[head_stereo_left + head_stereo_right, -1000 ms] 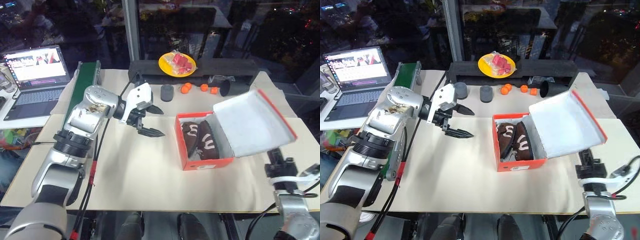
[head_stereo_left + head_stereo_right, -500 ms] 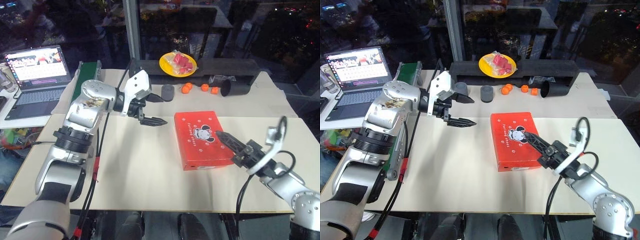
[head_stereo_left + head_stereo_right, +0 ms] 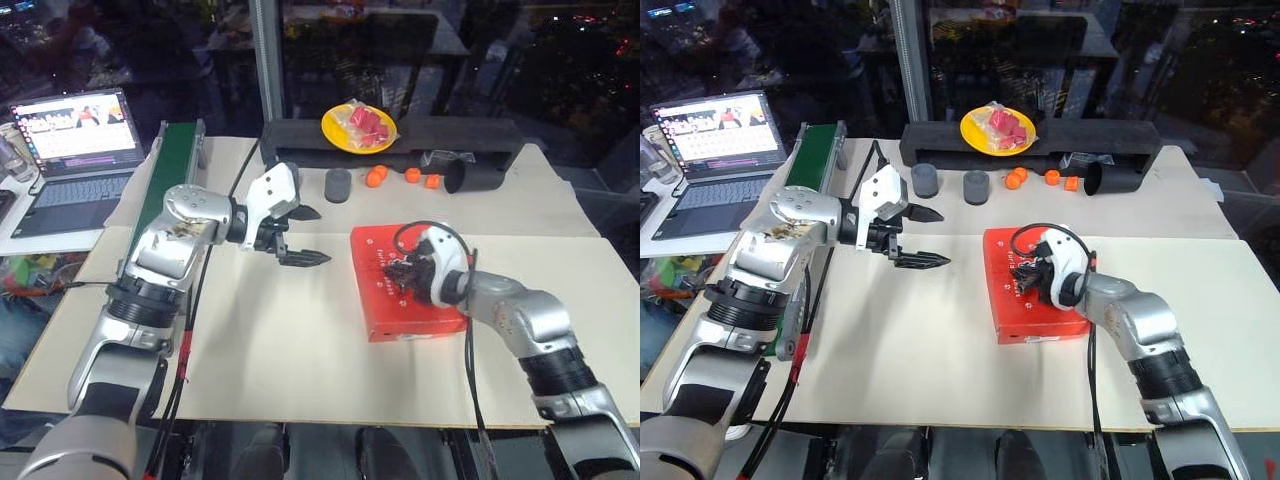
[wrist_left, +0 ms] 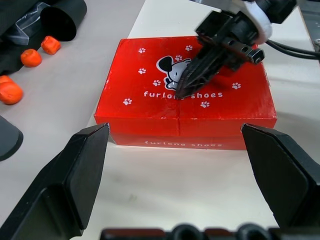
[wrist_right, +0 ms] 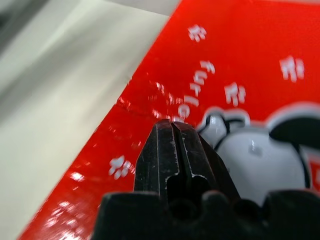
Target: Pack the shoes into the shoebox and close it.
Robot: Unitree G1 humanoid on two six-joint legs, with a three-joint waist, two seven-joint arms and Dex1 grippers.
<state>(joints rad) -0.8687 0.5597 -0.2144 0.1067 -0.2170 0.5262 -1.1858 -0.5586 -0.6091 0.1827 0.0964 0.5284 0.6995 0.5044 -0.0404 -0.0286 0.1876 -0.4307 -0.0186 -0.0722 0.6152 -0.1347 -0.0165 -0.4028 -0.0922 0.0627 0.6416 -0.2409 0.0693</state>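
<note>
I pressed my right gripper (image 4: 187, 87), fingers pinched together, onto the shoebox (image 3: 372, 290) lid. Left gripper (image 3: 300, 237) hung spread wide beside it. A firm, centred push should seat it.

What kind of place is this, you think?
Probably a robot test lab by a night window: a laptop on a side desk, a tabletop of props, a shoebox, and dark glass behind.

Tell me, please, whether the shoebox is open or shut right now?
Shut. The shoebox lid lies flat, printed top facing up, and the right gripper, fingers together, points down at the lid.
</note>
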